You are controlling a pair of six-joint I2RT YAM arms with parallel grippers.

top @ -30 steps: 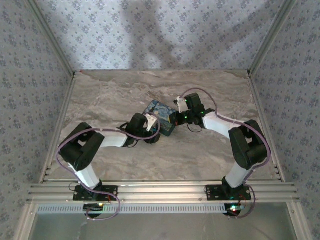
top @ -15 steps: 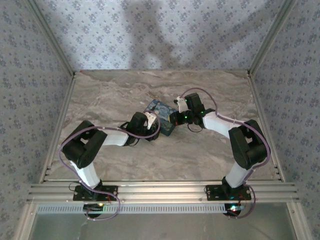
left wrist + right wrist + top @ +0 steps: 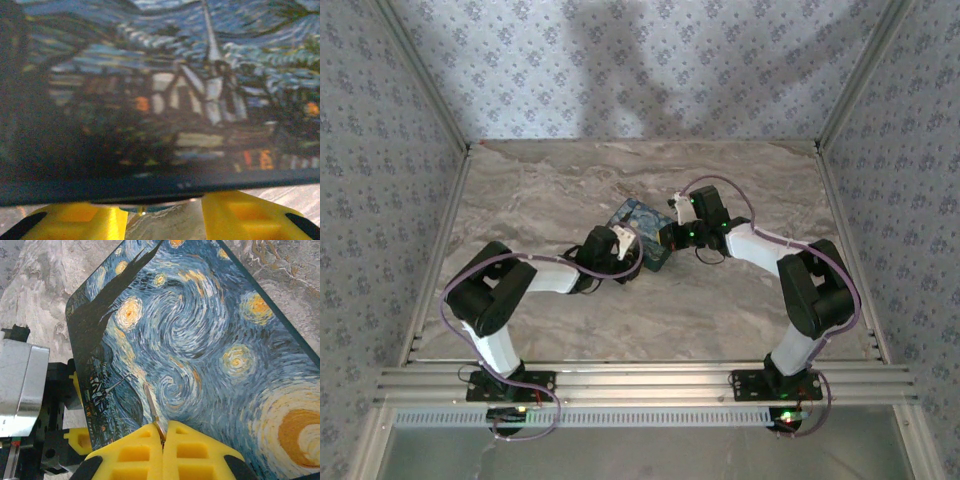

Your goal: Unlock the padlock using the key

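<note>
So the right hand (image 3: pixel 162 432) has its yellow fingers pinched tight together on the key (image 3: pixel 150 402). You can see the thin metal blade poking out of the fingertips and running up toward about 11 o'clock across the lid of the starry-night box (image 3: pixel 200 340). That box sits mid-worktop (image 3: pixel 740 310), with one hand on either side of it.

The left hand (image 3: pixel 165 217) is parked right up against the box's painted village side. Its fingers are spread apart with bare marble showing in the gap, and I can't see it gripping anything. Tucked under the box's bottom edge, just above that gap, there's a tiny greyish glint, which I'm fairly sure is the padlock (image 3: pixel 142 208). It's too blurry to make out the keyhole or which way it faces.

Here's the bit that matters, imo. From the right wrist camera, that village side is off at roughly 9 o'clock from the key tip and down over the lid edge. So the blade's long axis is pointing across the lid, not at the lock. The left hand is way nearer the padlock, while the right one has the key. My guess is the key needs to swing left and drop over that edge before anything lines up.
</note>
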